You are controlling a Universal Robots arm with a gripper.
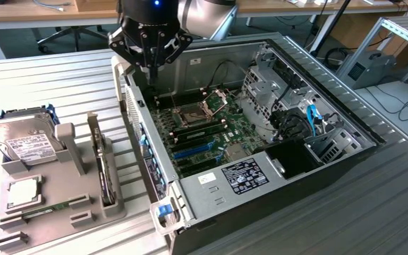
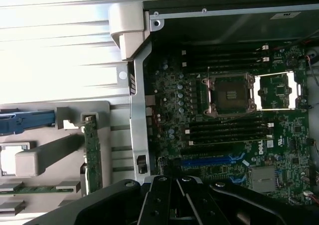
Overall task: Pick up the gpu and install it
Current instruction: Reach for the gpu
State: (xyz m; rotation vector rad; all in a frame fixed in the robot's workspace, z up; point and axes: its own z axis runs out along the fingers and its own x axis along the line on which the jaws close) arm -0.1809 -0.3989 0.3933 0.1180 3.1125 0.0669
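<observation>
Where writing shows: hard drive label (image 1: 28, 147), unreadable
Claw (image 1: 150, 74): pressed together, empty, over case (image 1: 147, 154)
Gpu card (image 1: 105, 170): upright in rack (image 1: 70, 151), apart from claw

This is a robotics lab or workshop set up for computer assembly. A robot arm (image 1: 204, 16) hangs over an open computer case (image 1: 296, 196) with its circuit board (image 1: 204, 125) bare, and the case lies on a ribbed metal table (image 1: 48, 79). At the lower left of the exterior view, a grey holder (image 1: 69, 156) keeps spare parts in slots, among them a hard drive (image 1: 23, 143). Along the top edge are wooden desks (image 1: 19, 10) and the foot of a swivel chair (image 1: 62, 34). At the upper right are an aluminium frame (image 1: 399, 32) and loose cables (image 1: 402, 106) on the floor.
</observation>
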